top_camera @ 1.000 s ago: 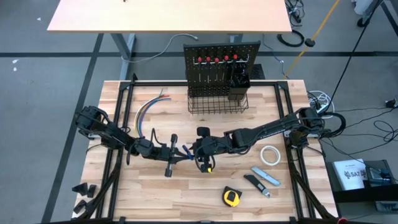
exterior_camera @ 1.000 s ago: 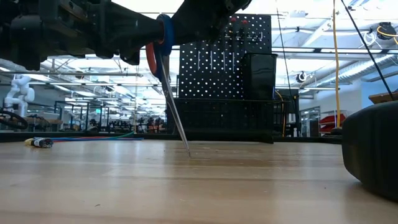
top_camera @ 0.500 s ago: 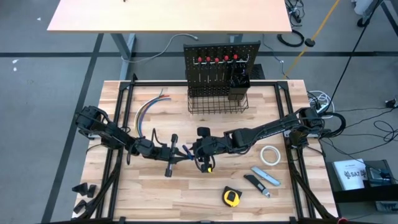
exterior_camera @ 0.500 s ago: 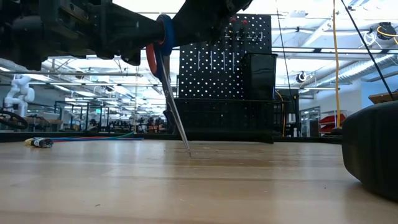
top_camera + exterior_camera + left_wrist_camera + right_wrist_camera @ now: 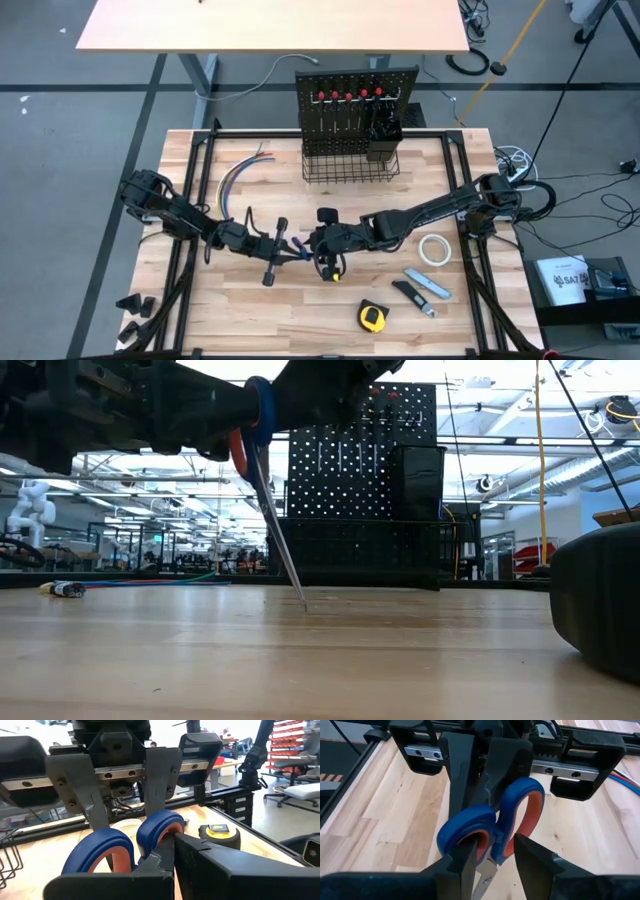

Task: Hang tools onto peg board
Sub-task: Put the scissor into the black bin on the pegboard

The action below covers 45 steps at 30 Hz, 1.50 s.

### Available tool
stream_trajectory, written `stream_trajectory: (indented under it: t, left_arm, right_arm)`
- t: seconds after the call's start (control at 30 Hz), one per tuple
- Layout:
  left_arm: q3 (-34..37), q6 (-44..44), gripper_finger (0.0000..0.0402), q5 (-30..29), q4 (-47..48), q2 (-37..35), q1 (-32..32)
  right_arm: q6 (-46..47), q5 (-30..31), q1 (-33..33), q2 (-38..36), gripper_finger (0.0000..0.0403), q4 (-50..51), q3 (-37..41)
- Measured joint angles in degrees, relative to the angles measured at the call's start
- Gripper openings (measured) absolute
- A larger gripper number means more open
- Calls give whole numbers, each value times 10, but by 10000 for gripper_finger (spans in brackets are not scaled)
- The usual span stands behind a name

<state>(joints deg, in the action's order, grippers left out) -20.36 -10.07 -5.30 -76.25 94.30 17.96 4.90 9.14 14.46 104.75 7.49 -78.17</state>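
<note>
The scissors (image 5: 490, 827) have blue loops lined with orange and stand almost upright between my two grippers at the table's middle (image 5: 300, 245). Their blade tip (image 5: 303, 605) rests on the wooden table. My left gripper (image 5: 288, 250) is shut on them from the table's left. My right gripper (image 5: 500, 862) comes from the right and is open, one finger (image 5: 465, 860) in front of one loop and the other (image 5: 535, 862) beside the second loop. The black peg board (image 5: 355, 85) stands at the far edge with red-handled tools (image 5: 340, 97) hanging on it. My left gripper pinches the scissors by the rim of one loop, between its two fingers (image 5: 462, 775). The fingers come level from the table's left. The scissors hang blades down, slightly tilted, tip on the table. My right gripper: I cannot tell whether its fingers touch the loops.
A black wire basket (image 5: 350, 165) and a black cup (image 5: 385, 135) sit at the board's foot. Coloured wires (image 5: 240, 175) lie far left. A white tape roll (image 5: 433, 249), a grey-blue utility knife (image 5: 428, 285) and a yellow tape measure (image 5: 372, 317) lie near right.
The scissors' handle end has tipped slightly toward the table's left while the blade tip has stayed on the table. My left gripper has shifted a little with it.
</note>
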Motion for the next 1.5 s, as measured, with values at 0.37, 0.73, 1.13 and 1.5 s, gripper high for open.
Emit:
stream_trajectory:
  t: [0.37, 0.73, 1.13, 1.5]
  left_arm:
    - [0, -40, 0, 71, 18, 0, -10]
    - [-3, -39, 0, 149, 26, 1, -45]
    - [-17, -38, 0, 314, 21, 2, -78]
    - [-102, -38, 0, 469, 86, 2, -95]
  right_arm:
    - [3, -4, 1, 1, 123, -28, 0]
    - [3, -12, 0, 8, 123, -35, 0]
    - [4, -43, 0, 9, 123, -75, 0]
    - [-15, -149, 0, 6, 124, -131, 0]
